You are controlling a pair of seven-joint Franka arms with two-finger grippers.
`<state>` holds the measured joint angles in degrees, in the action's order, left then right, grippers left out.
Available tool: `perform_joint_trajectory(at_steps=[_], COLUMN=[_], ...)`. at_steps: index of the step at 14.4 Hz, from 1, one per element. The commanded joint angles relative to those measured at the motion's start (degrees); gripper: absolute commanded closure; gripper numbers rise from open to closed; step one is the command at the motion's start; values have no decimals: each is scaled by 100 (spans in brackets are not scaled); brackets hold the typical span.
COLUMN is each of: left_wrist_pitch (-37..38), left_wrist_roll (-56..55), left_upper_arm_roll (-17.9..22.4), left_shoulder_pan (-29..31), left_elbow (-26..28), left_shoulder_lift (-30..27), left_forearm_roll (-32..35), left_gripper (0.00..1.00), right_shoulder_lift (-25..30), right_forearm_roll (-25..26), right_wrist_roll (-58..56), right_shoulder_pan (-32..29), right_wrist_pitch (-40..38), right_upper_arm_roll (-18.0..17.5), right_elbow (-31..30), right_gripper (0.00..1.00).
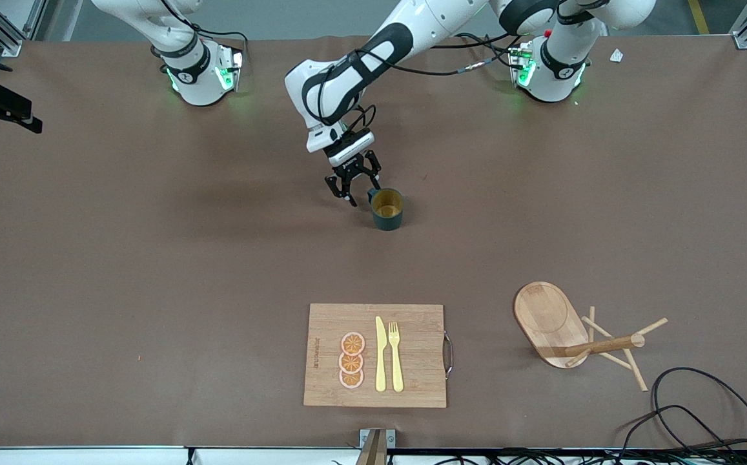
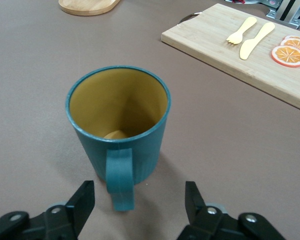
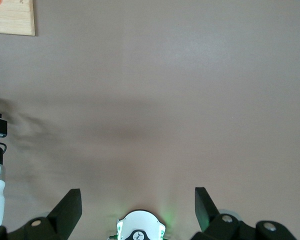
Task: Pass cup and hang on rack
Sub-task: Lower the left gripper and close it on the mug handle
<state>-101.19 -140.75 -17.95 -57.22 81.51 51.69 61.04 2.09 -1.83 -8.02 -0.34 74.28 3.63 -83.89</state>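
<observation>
Fingers (image 2: 85, 200) astride cup (image 2: 119, 120) handle (untouched)

Not much to read here — the cutting board (image 1: 412, 323) carries a dark burned-in line of lettering along its edge toward the right arm's end of the table, but the letters are too small to make out. The robot bases show small round marks — logos rather than words, also unreadable. Nothing else bears any writing or numbers.

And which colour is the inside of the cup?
The cup is yellowish-brown inside and dark teal outside; the left wrist view shows it best.
</observation>
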Motion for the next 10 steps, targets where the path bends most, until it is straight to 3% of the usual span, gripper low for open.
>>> perform_joint_trajectory(at_steps=[1,10], left_wrist_pitch=[152,319], left_wrist_roll=[-22,196], left_upper_arm_roll=[28,63], left_shoulder_pan=[-61,-70], left_elbow=[-74,-56], left_shoulder_lift=[105,316], left_forearm_roll=[137,462], left_gripper=[21,36], right_shoulder_lift=[177,169], right_forearm_roll=[87,78], right_wrist_roll=[-24,-42], right_shoulder_pan=[183,148], right_wrist_pitch=[8,43], right_upper_arm_roll=[103,156], right_elbow=[-215,-215], right_gripper=[0,0])
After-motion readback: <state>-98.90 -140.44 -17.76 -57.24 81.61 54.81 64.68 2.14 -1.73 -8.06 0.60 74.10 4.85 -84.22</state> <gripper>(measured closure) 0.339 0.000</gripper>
